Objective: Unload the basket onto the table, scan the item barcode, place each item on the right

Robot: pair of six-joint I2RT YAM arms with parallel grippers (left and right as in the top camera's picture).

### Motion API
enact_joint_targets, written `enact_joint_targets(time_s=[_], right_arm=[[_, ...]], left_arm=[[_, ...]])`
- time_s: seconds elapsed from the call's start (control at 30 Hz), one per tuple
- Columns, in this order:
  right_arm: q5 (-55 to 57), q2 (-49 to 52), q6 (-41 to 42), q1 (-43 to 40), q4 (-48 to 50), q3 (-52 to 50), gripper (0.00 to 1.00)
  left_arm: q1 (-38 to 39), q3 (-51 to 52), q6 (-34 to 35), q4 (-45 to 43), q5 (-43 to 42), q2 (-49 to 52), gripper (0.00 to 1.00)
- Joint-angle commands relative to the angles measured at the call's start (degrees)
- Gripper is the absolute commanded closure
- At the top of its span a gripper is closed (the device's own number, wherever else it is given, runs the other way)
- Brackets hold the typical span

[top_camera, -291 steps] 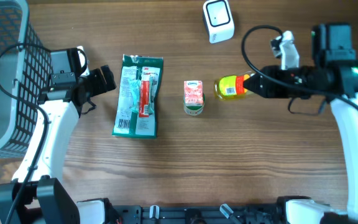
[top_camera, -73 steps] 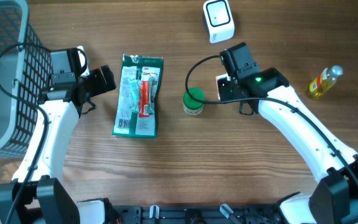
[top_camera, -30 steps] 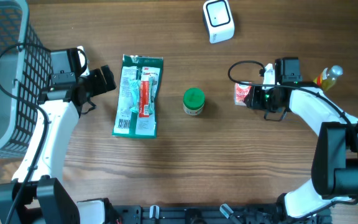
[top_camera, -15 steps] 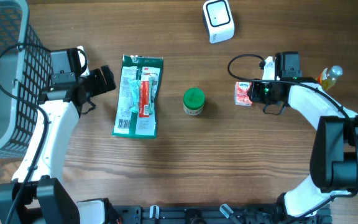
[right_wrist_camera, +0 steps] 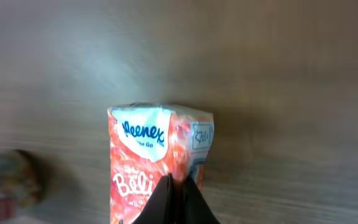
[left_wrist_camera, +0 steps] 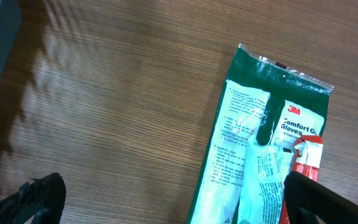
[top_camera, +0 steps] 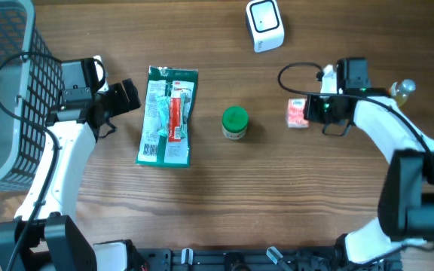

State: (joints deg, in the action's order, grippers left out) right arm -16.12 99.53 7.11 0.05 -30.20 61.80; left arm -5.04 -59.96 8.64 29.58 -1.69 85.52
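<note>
The tissue pack lies flat on the tabletop at the right-hand side, its printed face up. In the right wrist view a small white label shows on its far corner; whether that is the barcode is too small to tell.

The right fingers are clenched tip to tip over the pack's near end. It cannot be told whether they pinch a fold of wrapper or merely rest on it. A second ago they stood half apart at the same end of the pack, which has crept slightly to the right since. A few seconds earlier the pack was near the middle of the tabletop.

The scanner sits at the far edge, well apart from the pack, so the barcode probably is not being presented to it now. The closing suggests either a fresh pinch to carry the pack to the scanner or a withdrawal after setting it aside.

- The yellow bottle lies just beyond the right arm.
- The green-lidded jar stands alone at centre.
- The left fingers are spread wide, holding nothing, just beside the glove packet.
- The basket is at the far left.
</note>
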Motion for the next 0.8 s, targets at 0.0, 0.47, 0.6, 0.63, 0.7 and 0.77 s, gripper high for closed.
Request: enact_joint_targets(time_s=[0.0, 0.47, 0.6, 0.63, 0.7, 0.77], right_arm=[[10.0, -7.1, -4.5, 0.5, -3.5, 2.9, 0.96], [64.6, -1.3, 2.5, 28.3, -12.6, 0.4, 0.96], [68.0, 5.5, 2.5, 28.3, -12.0, 0.4, 0.96], [67.8, 6.4, 2.8, 28.3, -11.9, 0.4, 0.96], [66.6, 8.4, 3.5, 28.3, -11.9, 0.4, 0.96], [64.7, 9.5, 3.6, 28.3, -11.6, 0.4, 0.96]], left_arm=[[-0.3, -0.4, -0.9, -0.2, -0.9, 0.0, 0.0], [-0.3, -0.4, -0.9, -0.2, -0.9, 0.0, 0.0], [-0.3, -0.4, -0.9, -0.2, -0.9, 0.0, 0.0], [-0.3, -0.4, -0.9, -0.2, -0.9, 0.0, 0.0], [-0.3, -0.4, -0.9, -0.2, -0.9, 0.0, 0.0], [-0.3, -0.4, -0.9, -0.2, -0.8, 0.0, 0.0]])
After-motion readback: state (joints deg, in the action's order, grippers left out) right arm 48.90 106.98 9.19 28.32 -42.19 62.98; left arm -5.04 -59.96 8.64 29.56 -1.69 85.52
